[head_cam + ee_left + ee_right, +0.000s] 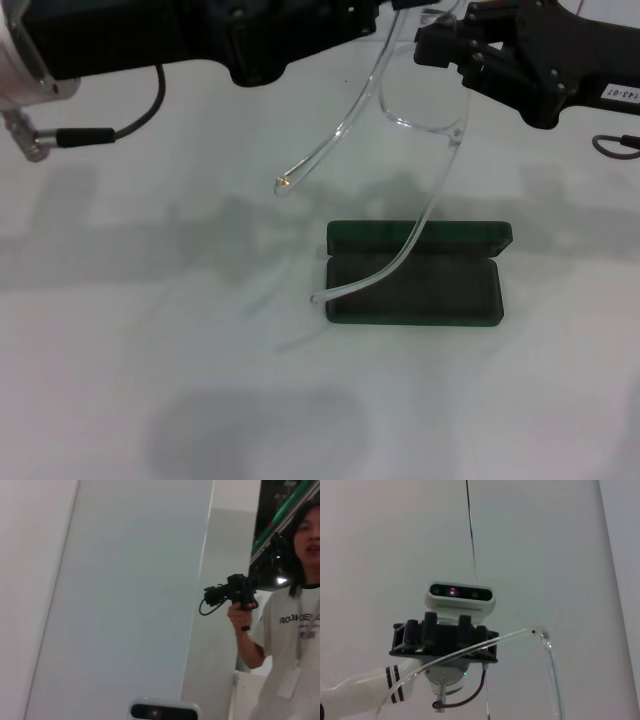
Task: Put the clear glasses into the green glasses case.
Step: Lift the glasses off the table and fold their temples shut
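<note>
From the head view, the clear glasses (415, 110) hang in the air between the two arms, well above the table (150, 380). The right gripper (440, 45) pinches the frame near the lens top, its jaws pressed on the plastic, while the left gripper (262, 62) sits at the other side; I cannot tell how its jaws stand. Both long temple arms dangle open, one tip crossing in front of the green glasses case (415, 275), which lies open and flat on the table below — lid back, lining up. My guess is the glasses are held high so the temples can be folded before they go in.

The left wrist view shows only a wall panel, a bystander (290, 630) with a device and the right arm's camera at the bottom edge (nothing of the task).

The right wrist view looks across at the left gripper (445, 637), with one clear temple arm running past its front — touching or not, I cannot say.
</note>
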### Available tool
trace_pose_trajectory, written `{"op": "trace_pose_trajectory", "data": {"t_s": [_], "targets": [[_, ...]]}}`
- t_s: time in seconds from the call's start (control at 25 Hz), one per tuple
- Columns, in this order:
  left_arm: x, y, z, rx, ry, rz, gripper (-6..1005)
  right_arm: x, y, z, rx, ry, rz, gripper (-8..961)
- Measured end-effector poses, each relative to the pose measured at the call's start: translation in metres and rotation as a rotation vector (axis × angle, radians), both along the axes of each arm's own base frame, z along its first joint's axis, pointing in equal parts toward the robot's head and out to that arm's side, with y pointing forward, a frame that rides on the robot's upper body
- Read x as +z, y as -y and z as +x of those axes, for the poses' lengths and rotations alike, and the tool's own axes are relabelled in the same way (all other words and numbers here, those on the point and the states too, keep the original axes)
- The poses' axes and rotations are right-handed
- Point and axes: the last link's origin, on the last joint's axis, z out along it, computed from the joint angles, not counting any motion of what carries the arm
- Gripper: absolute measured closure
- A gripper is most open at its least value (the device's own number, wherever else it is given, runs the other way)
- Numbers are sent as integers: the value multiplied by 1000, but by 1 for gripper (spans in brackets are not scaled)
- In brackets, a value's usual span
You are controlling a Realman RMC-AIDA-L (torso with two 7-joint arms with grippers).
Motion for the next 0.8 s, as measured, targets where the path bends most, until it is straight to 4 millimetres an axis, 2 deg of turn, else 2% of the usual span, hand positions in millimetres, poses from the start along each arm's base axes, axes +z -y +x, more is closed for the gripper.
{"op": "trace_pose_trajectory", "data": {"t_s": [0.28,0.36,0.8], "targets": [[-7,-6,-3,5,10,-31,794,-2,0,-3,9,3,-7,860],[-7,-6,-3,4,10,-30,923,-3,0,-3,11,3,-9,860],[-14,-6,-11,-2,17,-32,931,-4,3,-10,41,-20,-26,860]]}}
